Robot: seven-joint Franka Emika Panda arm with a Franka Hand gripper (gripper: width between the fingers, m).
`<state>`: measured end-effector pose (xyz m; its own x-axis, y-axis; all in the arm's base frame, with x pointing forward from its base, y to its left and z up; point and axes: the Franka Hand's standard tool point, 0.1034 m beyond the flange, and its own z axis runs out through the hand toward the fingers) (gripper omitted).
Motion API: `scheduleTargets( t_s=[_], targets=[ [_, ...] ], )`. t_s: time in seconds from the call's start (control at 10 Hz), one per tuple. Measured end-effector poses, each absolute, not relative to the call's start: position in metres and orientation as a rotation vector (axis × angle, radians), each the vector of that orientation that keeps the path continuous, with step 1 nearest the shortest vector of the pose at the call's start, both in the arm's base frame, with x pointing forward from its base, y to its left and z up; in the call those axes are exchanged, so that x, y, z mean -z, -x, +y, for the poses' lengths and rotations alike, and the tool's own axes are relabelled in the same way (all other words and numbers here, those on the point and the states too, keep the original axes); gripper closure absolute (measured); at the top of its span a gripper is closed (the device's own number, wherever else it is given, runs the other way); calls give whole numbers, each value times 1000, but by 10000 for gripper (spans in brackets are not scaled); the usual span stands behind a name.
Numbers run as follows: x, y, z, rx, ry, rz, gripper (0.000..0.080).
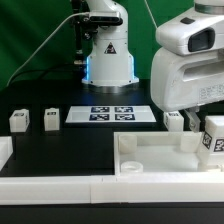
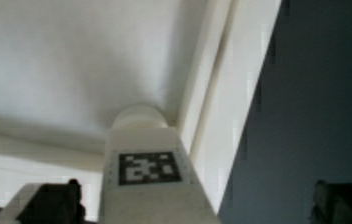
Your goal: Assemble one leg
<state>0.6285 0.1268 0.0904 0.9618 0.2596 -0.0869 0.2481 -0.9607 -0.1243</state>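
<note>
The claw [image 2: 199, 200] is spread wide. In the wrist view its two dark fingers [image 2: 56, 203] show only as tips at either side, w/ clear gaps between them and the leg [image 2: 150, 140]. The leg sits between the fingers, closer to one than the other, and neither tip seems to touch it, though the tips are dim and cut off by the frame edge, so contact lower down can't be ruled out.

The leg is a white block w/ a rounded far end and a black-and-white tag [image 2: 148, 167] on the face toward the wrist camera. Behind it is the pale tray on one side and a dark strip on the other, w/ the tray's rim running between them.

In the exterior view the same leg [image 1: 213, 136] is below the arm's big white hand [image 1: 188, 70], at the exterior view's right edge. It is slightly tilted, tag facing the camera, at the tray's [image 1: 150, 158] right near corner.

Farther out, on the black surface [image 1: 60, 150]:
- A second leg [image 1: 173, 119] stands just behind the tray's far rim.
- Two more legs [image 1: 18, 120] [image 1: 51, 119] stand near each other at the exterior view's left, well apart from the tray.
- The marker board [image 1: 112, 113] lies flat in front of the robot base [image 1: 105, 55].
- A white rail [image 1: 60, 188] runs along the front.
</note>
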Motion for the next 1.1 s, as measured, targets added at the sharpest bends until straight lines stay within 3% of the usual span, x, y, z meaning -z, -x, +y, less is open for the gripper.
scheduleTargets(
  t_s=[0.5, 0.7, 0.8, 0.9, 1.0, 1.1],
  targets=[
    [-80, -628, 126, -162, 2999, -383, 150],
    [-80, -628, 126, -162, 2999, -383, 198],
    [-79, -628, 126, -162, 2999, -383, 374],
    [-80, -629, 124, -161, 3003, -384, 374],
    [-79, -629, 121, -162, 3007, -382, 498],
    [-79, -629, 121, -162, 3007, -382, 499]
  ],
)
